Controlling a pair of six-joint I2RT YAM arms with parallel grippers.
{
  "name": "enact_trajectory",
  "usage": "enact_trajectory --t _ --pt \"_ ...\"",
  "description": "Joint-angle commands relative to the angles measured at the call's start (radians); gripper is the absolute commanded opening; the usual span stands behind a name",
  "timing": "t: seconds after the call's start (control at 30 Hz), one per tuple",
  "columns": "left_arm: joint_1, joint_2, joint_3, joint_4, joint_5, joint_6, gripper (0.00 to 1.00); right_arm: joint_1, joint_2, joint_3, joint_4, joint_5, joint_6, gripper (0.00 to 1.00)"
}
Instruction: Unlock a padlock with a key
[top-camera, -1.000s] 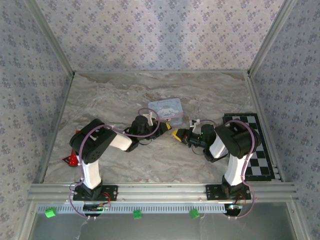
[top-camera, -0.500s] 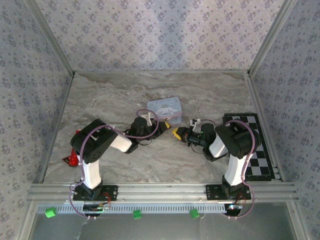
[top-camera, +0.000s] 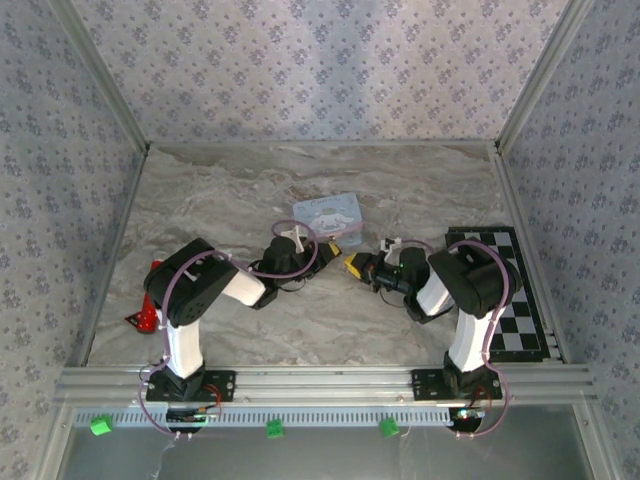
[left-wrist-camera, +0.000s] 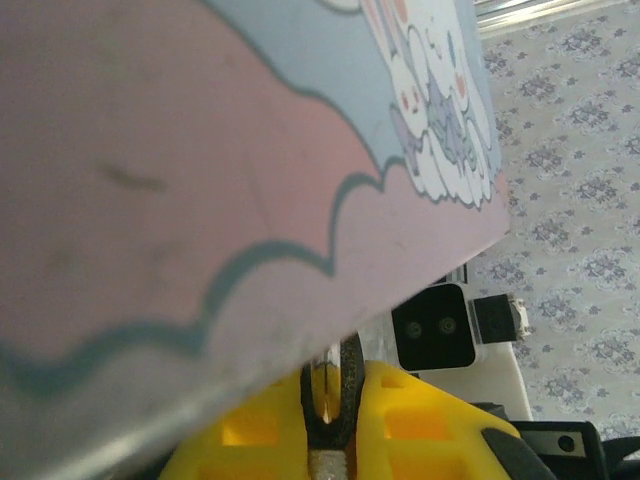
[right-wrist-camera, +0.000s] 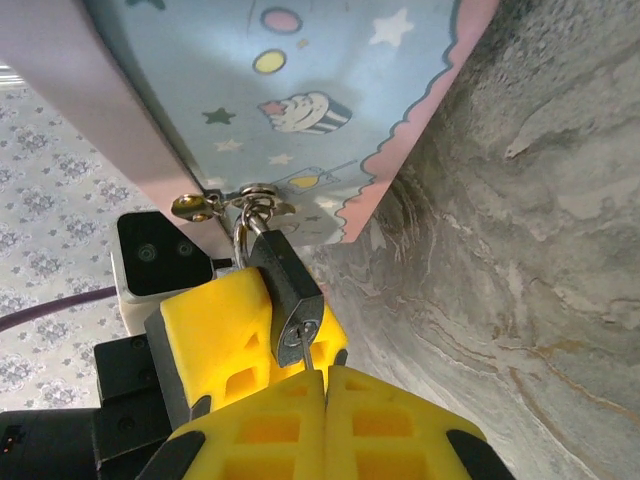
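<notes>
Padlock held between two opposed claws at the near edge of the cartoon tin (right-wrist-camera: 300, 80), mid-table. The padlock (right-wrist-camera: 287, 285), a small dark block, hangs by its pale shackle (right-wrist-camera: 243, 225) from the tin's brass clasp (right-wrist-camera: 195, 207). Its long axis runs from the clasp at the far end to the keyway at the near end, and the keyway faces the right gripper (right-wrist-camera: 325, 390) head-on. That claw is closed, its yellow pads pressed together on the key (right-wrist-camera: 305, 352). The thin blade projects from the pads, and its tip is at or just inside the keyway; the depth of entry cannot be read. The left gripper (left-wrist-camera: 335, 430) comes in from the left and lies against the lock body. Its jaws are nearly closed, with a dark piece between them that appears to be the padlock. The right arm is thus the working arm, in line with the lock's axis. The coming move is judged to be a twist of the key about that axis while the left claw braces the body.
</notes>
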Motion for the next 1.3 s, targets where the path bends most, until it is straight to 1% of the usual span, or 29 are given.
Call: enact_trajectory --t 0.0,0.1,0.3,0.63,0.87,1.0,1.1,1.17,1.2,1.27 --pt "-0.065 -0.037 0.005 0.067 0.103 -0.027 0.00 0.023 -0.025 0.049 0.024 0.083 -0.025 0.00" --pt "-0.067 -0.051 -0.003 0.080 0.090 -0.052 0.00 0.015 -0.040 0.046 0.023 0.097 -0.030 0.00" --pt "-0.079 -0.083 0.011 0.106 0.100 -0.100 0.00 0.002 -0.025 0.050 0.023 0.096 -0.033 0.00" --pt "-0.085 -0.147 0.006 0.039 0.094 -0.083 0.00 -0.059 -0.013 0.023 0.023 0.085 -0.050 0.00" --pt "-0.089 -0.142 0.013 0.038 0.085 -0.088 0.00 -0.044 -0.030 0.039 0.024 0.077 -0.041 0.00" --pt "-0.084 -0.156 0.011 -0.021 0.063 -0.050 0.00 -0.048 -0.058 0.002 0.022 0.087 -0.064 0.00" --pt "-0.065 -0.178 0.013 -0.149 0.034 0.015 0.00 -0.074 -0.061 -0.023 0.021 0.066 -0.090 0.00" --pt "-0.043 -0.180 0.003 -0.173 0.026 0.041 0.00 -0.087 -0.060 -0.038 0.002 0.056 -0.108 0.00" --pt "-0.028 -0.179 0.001 -0.185 0.027 0.049 0.00 -0.090 -0.057 -0.041 -0.020 0.045 -0.118 0.01" --pt "-0.004 -0.174 0.003 -0.216 0.027 0.070 0.00 -0.090 -0.047 -0.042 -0.044 0.022 -0.143 0.06"
